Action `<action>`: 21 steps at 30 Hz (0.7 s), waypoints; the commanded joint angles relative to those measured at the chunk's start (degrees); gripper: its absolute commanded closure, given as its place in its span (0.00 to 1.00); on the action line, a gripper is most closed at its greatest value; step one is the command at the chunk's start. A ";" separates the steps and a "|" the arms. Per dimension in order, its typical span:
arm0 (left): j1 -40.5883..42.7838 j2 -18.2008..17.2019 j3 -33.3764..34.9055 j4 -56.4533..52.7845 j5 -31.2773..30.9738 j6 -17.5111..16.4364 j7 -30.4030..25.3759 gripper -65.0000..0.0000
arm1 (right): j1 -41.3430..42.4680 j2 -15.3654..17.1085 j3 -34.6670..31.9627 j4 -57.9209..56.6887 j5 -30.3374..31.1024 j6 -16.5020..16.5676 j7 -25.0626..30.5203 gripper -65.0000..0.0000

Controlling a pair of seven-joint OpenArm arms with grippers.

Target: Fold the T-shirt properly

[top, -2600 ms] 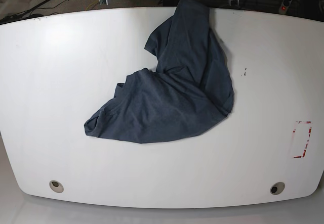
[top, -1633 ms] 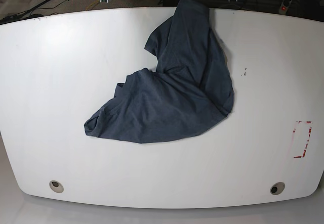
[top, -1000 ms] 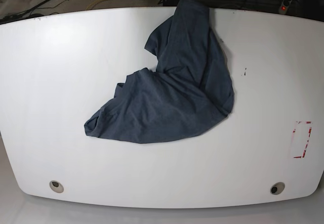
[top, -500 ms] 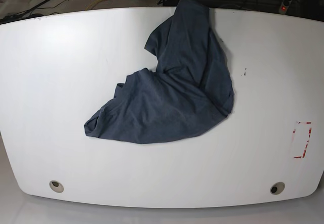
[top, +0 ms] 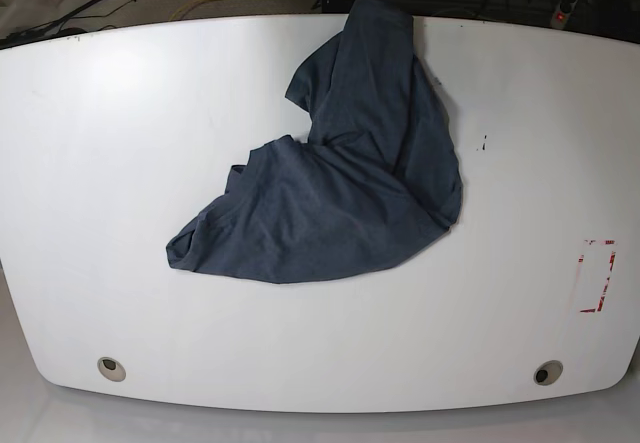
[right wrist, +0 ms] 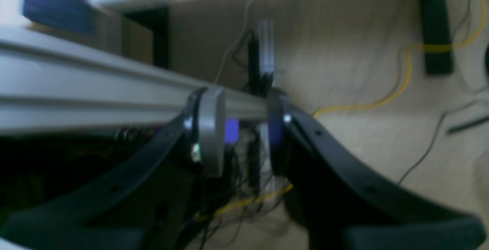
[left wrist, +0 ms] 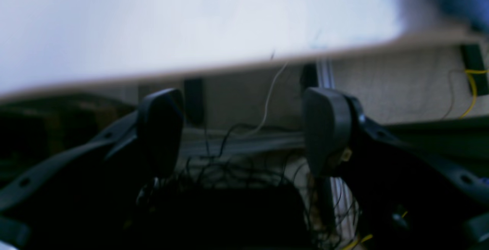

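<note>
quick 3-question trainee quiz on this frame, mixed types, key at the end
1. True or false: the T-shirt lies neatly folded.
2. Which edge of the table does the shirt reach in the base view? A) top B) bottom C) left
3. Fill in: the left gripper is ___ and holds nothing.

Key: 1 false, it lies crumpled; 2 A; 3 open. The right gripper has a narrower gap and also grips nothing.
</note>
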 commanded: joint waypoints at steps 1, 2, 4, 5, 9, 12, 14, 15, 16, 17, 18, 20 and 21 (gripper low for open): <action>1.28 0.08 -0.25 2.27 -0.14 -0.18 -0.91 0.31 | -1.07 0.13 0.53 4.76 0.26 -0.35 1.23 0.73; 1.19 0.08 -0.51 2.45 -0.14 -0.18 -0.91 0.31 | -1.07 -0.31 0.53 6.07 0.26 -0.35 1.23 0.73; 0.66 0.17 -0.69 2.53 -0.14 -0.18 -0.91 0.31 | -1.07 -0.49 0.97 7.31 0.26 -0.35 1.23 0.73; 0.13 0.26 -0.69 2.53 -0.14 -0.18 -0.91 0.31 | -0.66 -0.49 1.50 8.18 0.26 -0.35 1.23 0.73; -1.27 0.26 -0.69 2.53 -0.14 -0.18 -0.91 0.31 | 2.94 -0.31 2.29 8.71 0.26 -0.35 1.14 0.73; -2.68 0.26 -0.51 2.27 -0.14 -0.18 -0.91 0.30 | 8.04 -0.05 3.43 8.71 0.17 -0.09 -1.85 0.73; -3.03 0.34 -0.51 2.18 -0.05 -0.18 -0.91 0.29 | 11.03 -0.05 4.31 8.89 0.17 0.18 -5.10 0.73; -3.21 0.34 -0.43 2.18 -0.05 -0.18 -0.91 0.26 | 13.58 -0.05 4.75 8.89 0.17 0.26 -7.57 0.73; -3.38 0.34 -0.25 2.18 -0.05 -0.09 -0.91 0.22 | 15.34 -0.05 5.02 8.89 0.17 0.53 -8.97 0.73; -3.47 0.34 -0.16 2.18 -0.05 -0.09 -0.91 0.19 | 16.74 -0.05 5.02 8.89 0.17 1.14 -10.47 0.73; -3.47 0.34 -0.16 2.18 -0.05 -0.01 -0.91 0.15 | 18.59 -0.05 5.10 8.89 0.17 2.02 -12.31 0.72; -4.00 0.34 -0.16 2.18 -0.05 -0.01 -0.91 0.10 | 22.37 -0.05 5.10 8.89 0.17 3.87 -16.36 0.72; -4.26 0.34 -0.16 2.18 -0.05 -0.01 -0.91 0.09 | 23.87 -0.05 5.10 8.89 0.17 4.48 -18.20 0.72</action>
